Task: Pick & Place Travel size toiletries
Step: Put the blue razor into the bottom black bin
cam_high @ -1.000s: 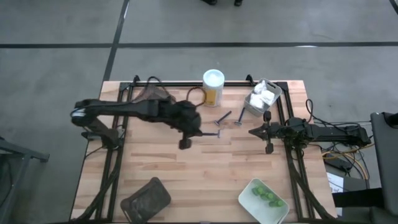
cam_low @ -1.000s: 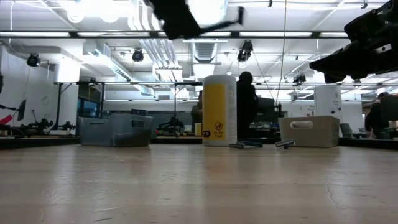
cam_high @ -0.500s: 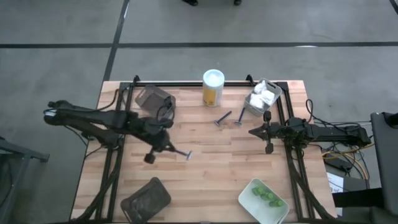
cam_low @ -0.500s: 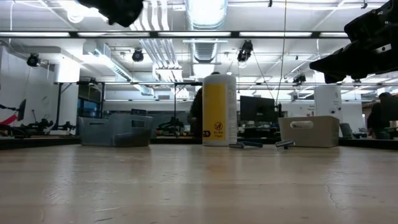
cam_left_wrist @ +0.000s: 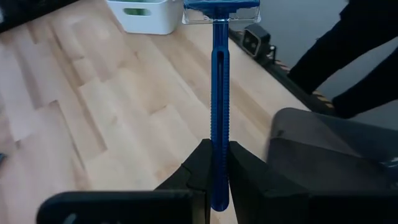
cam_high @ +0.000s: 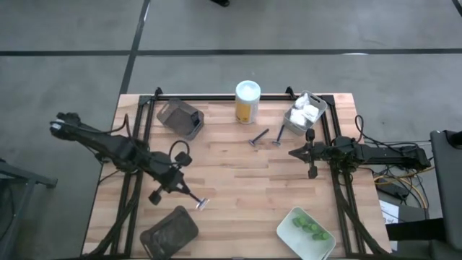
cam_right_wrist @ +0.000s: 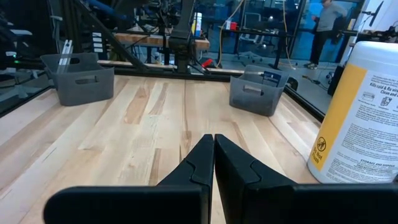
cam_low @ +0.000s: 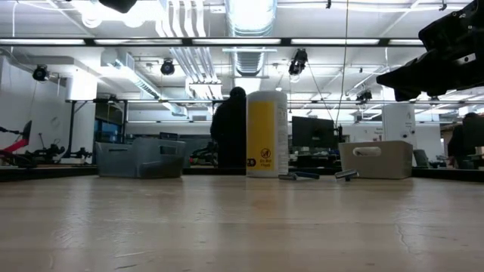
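Carried: a blue razor (cam_left_wrist: 220,99), clamped by its handle between the fingers of the left gripper (cam_high: 177,186), head pointing out ahead, seen in the high view just off the near-left dark tray (cam_high: 170,230). A second ago held near the middle of the surface beside the other razors; half a second ago swung partway left; now pulled well toward the near-left corner, above the wood and just short of that tray. Judged: transport nearly over, next a small move over the tray and a release. Risk: head sticking out past the tray's rim, so a drop too early would land on bare wood.

Unmoved through all three moments: two more razors (cam_high: 266,136) lying close together on the surface, right of centre, near the yellow bottle (cam_high: 247,101) at the far edge. Also unchanged: white packets (cam_high: 305,112) heaped in the pale tray (cam_high: 295,126) at the far right, green pieces (cam_high: 309,227) in the white tray (cam_high: 287,232) at the near right, another dark tray (cam_high: 180,117) at the far left.

Right gripper (cam_high: 310,153) parked at the right edge, fingers pressed together on nothing, same pose throughout.

Behind the surface in the low view, a person (cam_low: 229,128) now standing left of the bottle
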### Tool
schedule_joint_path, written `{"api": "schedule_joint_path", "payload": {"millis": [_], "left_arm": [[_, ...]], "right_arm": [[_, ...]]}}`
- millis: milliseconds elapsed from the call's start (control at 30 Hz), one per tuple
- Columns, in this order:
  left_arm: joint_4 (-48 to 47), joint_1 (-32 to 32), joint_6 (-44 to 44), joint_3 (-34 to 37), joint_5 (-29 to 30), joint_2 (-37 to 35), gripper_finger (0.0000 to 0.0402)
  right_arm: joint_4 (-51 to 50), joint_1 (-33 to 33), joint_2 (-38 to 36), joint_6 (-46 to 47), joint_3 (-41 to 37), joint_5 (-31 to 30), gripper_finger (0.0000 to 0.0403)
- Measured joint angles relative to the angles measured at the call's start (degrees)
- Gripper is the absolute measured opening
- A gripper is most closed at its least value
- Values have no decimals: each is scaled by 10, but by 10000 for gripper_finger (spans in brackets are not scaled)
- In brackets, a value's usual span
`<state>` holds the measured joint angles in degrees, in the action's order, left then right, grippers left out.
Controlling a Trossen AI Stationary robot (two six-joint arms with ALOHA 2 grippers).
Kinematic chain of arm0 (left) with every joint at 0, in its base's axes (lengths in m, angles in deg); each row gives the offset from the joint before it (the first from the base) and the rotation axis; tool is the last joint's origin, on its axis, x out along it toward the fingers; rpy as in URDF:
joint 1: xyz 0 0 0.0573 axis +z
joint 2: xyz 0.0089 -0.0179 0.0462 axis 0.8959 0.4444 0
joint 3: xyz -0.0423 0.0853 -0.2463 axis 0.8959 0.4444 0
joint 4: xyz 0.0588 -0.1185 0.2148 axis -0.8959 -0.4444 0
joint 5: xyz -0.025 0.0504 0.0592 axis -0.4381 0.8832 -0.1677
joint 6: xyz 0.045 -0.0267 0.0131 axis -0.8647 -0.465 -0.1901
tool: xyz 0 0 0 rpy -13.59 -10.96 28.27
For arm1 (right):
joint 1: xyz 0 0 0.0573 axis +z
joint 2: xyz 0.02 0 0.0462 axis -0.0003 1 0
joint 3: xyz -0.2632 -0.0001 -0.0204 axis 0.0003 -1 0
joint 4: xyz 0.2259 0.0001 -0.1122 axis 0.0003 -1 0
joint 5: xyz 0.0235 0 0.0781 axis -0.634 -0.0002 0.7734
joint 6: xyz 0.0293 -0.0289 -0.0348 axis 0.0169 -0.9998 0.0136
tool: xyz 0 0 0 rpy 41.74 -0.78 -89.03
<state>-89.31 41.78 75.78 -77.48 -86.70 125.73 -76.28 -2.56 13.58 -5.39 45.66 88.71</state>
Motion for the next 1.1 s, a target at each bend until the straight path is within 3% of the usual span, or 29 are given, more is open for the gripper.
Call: {"api": "schedule_joint_path", "payload": {"millis": [400, 800, 1100], "left_arm": [[0, -74, 20, 0, 0, 10, 37], [-7, -131, 55, 0, 0, 84, 37], [-69, -181, 105, 0, 14, 121, 37]], "right_arm": [[0, 0, 0, 0, 0, 0, 8], [0, 0, 0, 0, 0, 0, 8], [0, 0, 0, 0, 0, 0, 8]]}}
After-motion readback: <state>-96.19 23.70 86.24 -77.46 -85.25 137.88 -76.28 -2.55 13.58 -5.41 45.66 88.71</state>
